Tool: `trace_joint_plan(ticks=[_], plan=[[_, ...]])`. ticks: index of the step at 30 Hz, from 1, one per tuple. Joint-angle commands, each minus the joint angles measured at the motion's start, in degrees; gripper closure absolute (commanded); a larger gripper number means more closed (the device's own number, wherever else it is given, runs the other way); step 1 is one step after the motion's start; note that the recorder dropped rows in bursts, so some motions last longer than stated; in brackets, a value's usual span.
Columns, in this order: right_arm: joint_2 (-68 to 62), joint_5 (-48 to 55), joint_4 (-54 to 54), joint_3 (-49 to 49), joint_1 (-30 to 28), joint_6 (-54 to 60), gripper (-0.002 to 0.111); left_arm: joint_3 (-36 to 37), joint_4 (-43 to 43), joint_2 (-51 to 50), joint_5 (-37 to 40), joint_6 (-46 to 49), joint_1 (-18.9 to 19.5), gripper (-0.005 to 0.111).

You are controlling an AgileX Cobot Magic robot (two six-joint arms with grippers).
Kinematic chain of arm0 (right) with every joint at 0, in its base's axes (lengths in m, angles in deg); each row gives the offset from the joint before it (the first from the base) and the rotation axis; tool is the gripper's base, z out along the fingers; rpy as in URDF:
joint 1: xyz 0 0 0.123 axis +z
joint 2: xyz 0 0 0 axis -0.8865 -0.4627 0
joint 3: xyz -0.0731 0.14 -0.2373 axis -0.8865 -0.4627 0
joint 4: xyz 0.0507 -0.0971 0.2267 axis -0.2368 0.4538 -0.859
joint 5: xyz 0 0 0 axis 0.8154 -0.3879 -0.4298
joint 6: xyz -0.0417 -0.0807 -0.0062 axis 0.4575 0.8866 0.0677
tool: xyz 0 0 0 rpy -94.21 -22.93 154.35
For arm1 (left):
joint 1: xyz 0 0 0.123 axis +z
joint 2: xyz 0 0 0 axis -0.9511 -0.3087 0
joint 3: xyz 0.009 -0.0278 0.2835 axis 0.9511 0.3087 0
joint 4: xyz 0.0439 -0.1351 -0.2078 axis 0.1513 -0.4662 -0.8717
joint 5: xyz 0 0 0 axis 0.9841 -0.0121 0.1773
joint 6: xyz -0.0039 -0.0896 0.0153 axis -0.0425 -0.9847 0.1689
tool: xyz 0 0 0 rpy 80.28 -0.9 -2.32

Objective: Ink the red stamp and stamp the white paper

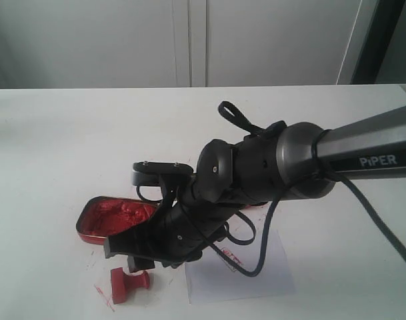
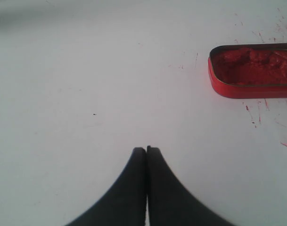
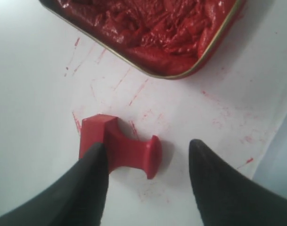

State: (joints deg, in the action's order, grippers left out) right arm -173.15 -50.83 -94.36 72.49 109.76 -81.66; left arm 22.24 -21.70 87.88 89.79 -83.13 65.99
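My right tool (image 3: 148,146) hangs half open, empty, over the red stamp (image 3: 119,149), which lies tipped on the bench (image 3: 30,94) beside the ink tin (image 2: 249,90), its long axis running finger to finger; my left tool (image 2: 146,150), closed on nothing, sits farther off

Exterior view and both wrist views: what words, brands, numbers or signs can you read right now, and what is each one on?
"PiPER": white letters on the grey metal forearm tube of the right arm.
Red marks on the small white paper sheet: partly hidden, not readable.
No lettering visible on the open red tin of ink paste or the small red plastic stamp.
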Motion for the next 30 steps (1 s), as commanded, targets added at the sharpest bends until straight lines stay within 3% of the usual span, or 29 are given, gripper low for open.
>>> trace_joint_plan(ticks=[1, 8, 14, 20, 30], plan=[[1.47, 1.13, 2.41, 0.02, 0.04, -0.06, 0.061, 0.22, -0.23, 0.23, -0.06, 0.03, 0.15, 0.107], [5.55, 4.34, 8.55, 0.22, 0.04, -0.06, 0.064, 0.22, -0.23, 0.23, -0.06, 0.03, 0.15, 0.107], [8.43, 8.78, 17.87, 0.22, 0.04, -0.06, 0.087, 0.22, -0.23, 0.23, -0.06, 0.03, 0.15, 0.107], [9.59, 10.19, 19.47, 0.22, 0.04, -0.06, 0.108, 0.22, -0.23, 0.23, -0.06, 0.03, 0.15, 0.107], [10.63, 10.17, 19.74, 0.22, 0.04, -0.06, 0.108, 0.22, -0.23, 0.23, -0.06, 0.03, 0.15, 0.107]])
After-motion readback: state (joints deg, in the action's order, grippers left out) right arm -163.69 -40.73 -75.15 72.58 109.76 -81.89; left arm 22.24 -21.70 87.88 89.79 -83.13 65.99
